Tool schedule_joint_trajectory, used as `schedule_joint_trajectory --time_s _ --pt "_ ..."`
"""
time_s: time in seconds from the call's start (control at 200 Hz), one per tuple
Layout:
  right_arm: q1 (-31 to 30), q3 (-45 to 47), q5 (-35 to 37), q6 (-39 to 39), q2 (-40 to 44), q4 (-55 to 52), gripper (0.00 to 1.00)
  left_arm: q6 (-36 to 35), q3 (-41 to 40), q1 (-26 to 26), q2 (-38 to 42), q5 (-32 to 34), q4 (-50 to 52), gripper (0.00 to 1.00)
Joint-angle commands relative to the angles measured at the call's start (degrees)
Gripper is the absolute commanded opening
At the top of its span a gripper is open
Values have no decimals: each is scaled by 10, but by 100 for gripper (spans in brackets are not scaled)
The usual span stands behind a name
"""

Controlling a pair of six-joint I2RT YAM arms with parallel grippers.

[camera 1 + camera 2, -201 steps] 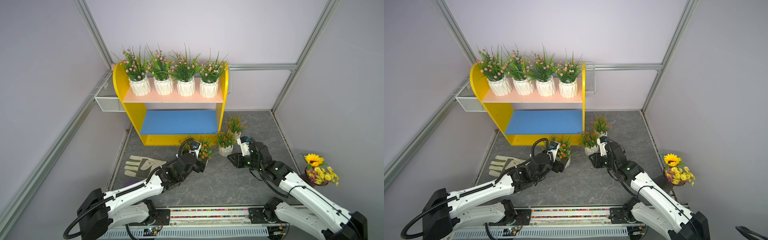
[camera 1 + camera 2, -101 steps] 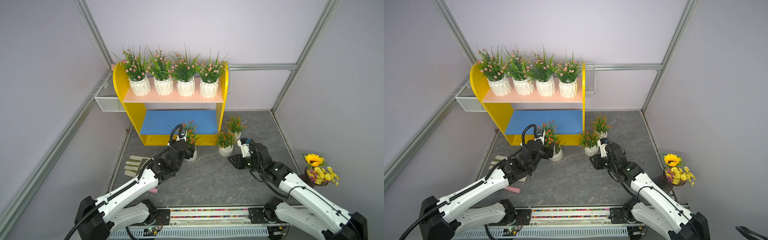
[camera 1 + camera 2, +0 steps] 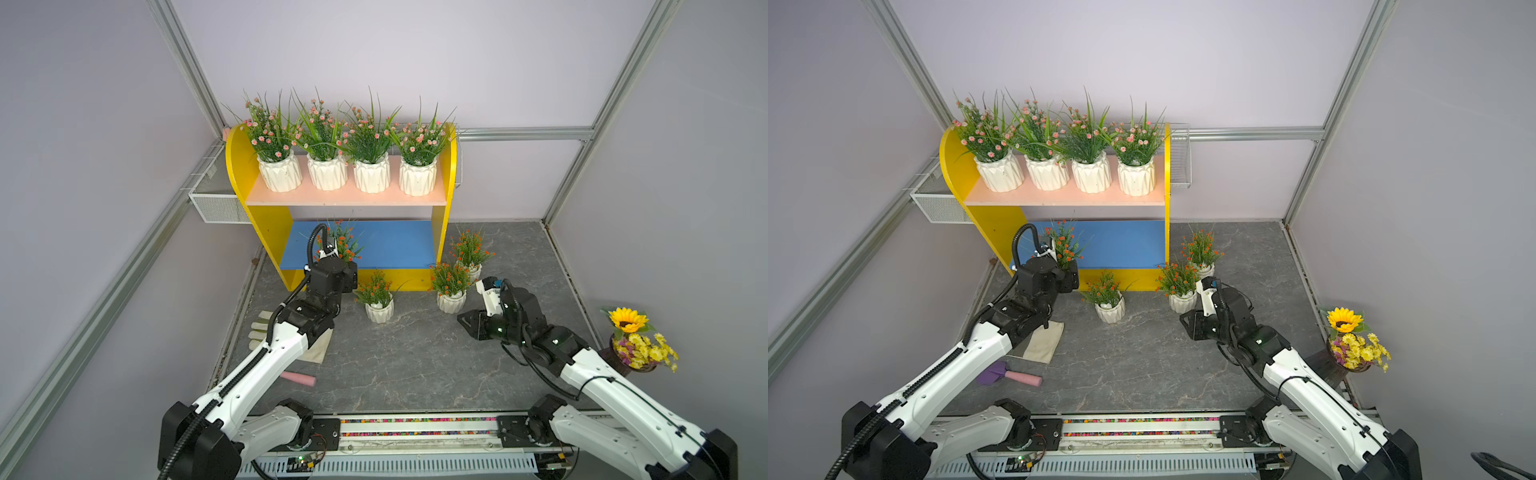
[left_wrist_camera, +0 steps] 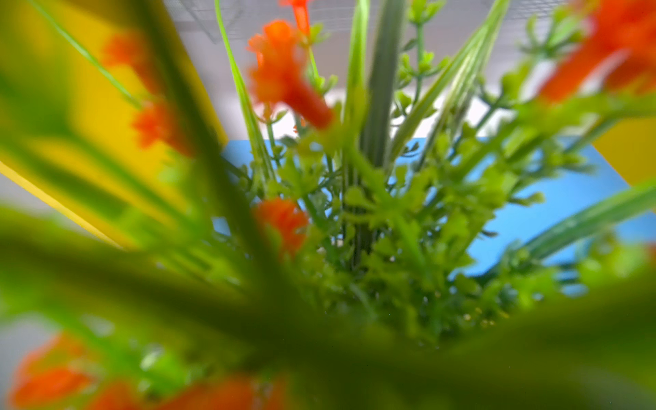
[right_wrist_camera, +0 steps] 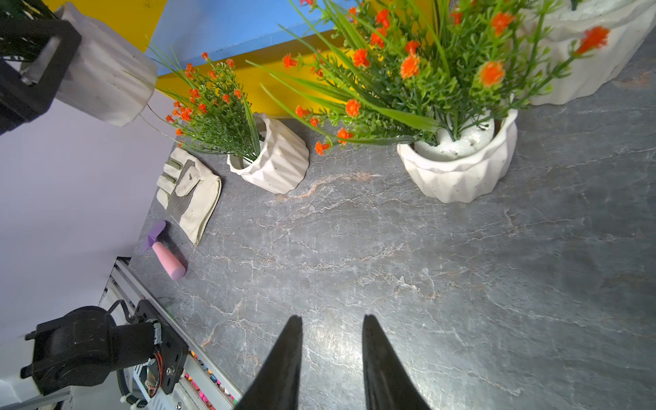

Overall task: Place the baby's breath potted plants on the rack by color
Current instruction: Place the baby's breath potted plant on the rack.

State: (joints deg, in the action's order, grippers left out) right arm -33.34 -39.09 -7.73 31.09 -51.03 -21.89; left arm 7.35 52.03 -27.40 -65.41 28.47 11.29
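Base rail strip [image 3: 415, 420]: multicoloured, marks too small to read.

Right hand [image 5: 332, 355]: fingers spread, nothing between them, low over bare tabletop [image 5: 461, 284]. Only the finger ends show in the right wrist view.

Pink-handled tool [image 3: 1017, 376]: its purple head is covered by the left arm in a top view.
Glove [image 5: 191, 191]: in both top views, largely under the left arm.

Left hand [image 5: 46, 53]: clamped on the white pot of one orange-flowered plant [image 3: 341, 243], clear of the tabletop at the left end of the blue lower board [image 3: 395, 245]. Cannot tell whether the pot is over the board. The left wrist view is filled with blurred foliage, so the fingers are not visible there.

Three more orange-flowered plants stand on the tabletop in front of the rack [image 3: 237, 174]: middle one [image 3: 378, 299], right one [image 3: 451, 291] and rear one [image 3: 469, 253], its pot half hidden.

Four pink-flowered plants [image 3: 349, 137] stand in a row on the pink upper board [image 3: 345, 198].

Sunflower bouquet [image 3: 631, 336]: far right, vase mostly hidden.

Wire basket [image 3: 216, 203]: partly behind the rack's side panel.
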Motion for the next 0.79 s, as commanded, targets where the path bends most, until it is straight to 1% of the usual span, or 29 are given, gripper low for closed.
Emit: schedule_joint_trajectory --time_s 0.0,0.245,0.425,0.54,0.79 --pt "4 15 -3 4 14 -3 33 -9 43 33 -19 -15 -58 37" --pt "4 17 0 5 24 -14 33 -14 60 94 -70 -29 -99 36" --pt "4 18 -4 7 25 -11 33 -10 60 133 -101 -40 -151 36" --pt "4 22 -4 9 27 -9 33 -9 64 151 -122 -41 -187 36" --pt "4 34 -4 14 43 -7 33 1 108 184 -188 -44 -212 35"
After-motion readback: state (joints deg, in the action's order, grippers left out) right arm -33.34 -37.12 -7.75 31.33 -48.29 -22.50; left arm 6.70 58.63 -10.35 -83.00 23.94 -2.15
